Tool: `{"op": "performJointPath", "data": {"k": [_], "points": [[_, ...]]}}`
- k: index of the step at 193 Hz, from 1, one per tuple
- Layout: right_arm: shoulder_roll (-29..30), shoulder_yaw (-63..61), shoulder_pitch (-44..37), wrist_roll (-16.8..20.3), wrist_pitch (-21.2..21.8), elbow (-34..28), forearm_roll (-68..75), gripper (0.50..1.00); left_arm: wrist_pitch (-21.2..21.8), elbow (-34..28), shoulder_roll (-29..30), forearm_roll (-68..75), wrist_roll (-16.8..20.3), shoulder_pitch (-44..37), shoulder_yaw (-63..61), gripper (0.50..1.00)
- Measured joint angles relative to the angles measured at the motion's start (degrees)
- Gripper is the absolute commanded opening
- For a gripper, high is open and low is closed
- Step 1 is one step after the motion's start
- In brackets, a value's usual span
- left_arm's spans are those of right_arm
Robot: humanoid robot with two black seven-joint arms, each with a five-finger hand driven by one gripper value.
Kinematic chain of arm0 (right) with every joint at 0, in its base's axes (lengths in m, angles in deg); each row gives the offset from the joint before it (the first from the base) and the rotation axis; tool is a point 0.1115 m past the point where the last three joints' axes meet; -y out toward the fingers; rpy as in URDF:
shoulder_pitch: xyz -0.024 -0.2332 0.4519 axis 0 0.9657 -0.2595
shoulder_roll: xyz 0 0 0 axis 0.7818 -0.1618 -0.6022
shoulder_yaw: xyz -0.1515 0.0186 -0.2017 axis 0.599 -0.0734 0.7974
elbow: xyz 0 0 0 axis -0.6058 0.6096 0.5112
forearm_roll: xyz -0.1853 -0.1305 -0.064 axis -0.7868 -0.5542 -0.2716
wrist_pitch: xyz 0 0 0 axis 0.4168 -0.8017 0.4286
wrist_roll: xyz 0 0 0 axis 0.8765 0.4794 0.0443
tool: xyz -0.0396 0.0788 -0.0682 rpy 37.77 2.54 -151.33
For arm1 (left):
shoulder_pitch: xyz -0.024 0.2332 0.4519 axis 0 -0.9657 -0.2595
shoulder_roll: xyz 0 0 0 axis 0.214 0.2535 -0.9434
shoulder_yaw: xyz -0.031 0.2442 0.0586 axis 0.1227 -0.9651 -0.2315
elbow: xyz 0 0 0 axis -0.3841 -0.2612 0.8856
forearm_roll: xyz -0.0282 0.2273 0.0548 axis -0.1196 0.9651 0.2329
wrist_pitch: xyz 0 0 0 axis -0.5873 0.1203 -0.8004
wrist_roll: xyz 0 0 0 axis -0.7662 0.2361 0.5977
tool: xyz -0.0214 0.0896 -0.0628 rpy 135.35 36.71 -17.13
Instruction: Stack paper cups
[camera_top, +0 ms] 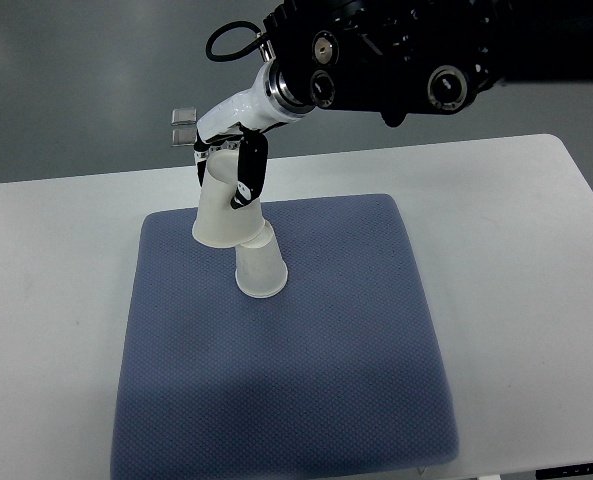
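Fingers (244, 170) of the right hand (231, 150) pinch a white paper cup (221, 215), tilted, mouth down, over a second upturned white cup (260, 270) on the blue pad (296, 400); lower cup sits slightly right-forward.

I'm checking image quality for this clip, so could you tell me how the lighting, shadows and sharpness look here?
Top view: even, soft light; a faint shadow on the blue mat below the paper cups; the cups look slightly washed out; the right robot hand is sharp, the dark arm above shows little detail.
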Motion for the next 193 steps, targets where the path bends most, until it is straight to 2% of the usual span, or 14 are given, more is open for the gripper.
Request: {"op": "performJointPath", "data": {"k": [15,24,52,193], "points": [[0.04,0.67,0.05,0.0,-0.35,0.0,-0.03,0.719,0.0,-0.02,0.0,0.0,0.0,-0.13,0.01,1.0],[0.05,1.35,0.06,0.0,-0.59,0.0,-0.09,0.754,0.0,-0.06,0.0,0.0,0.0,-0.15,0.03,1.0],[0.06,2.88,0.68,0.0,-1.72,0.0,-0.12,0.782,0.0,-0.17,0.0,-0.02,0.0,-0.39,0.05,1.0],[0.06,4.43,4.37,0.01,-5.05,-0.11,0.11,0.785,0.07,-0.21,0.0,-0.07,0.0,-0.42,0.05,1.0]]}}
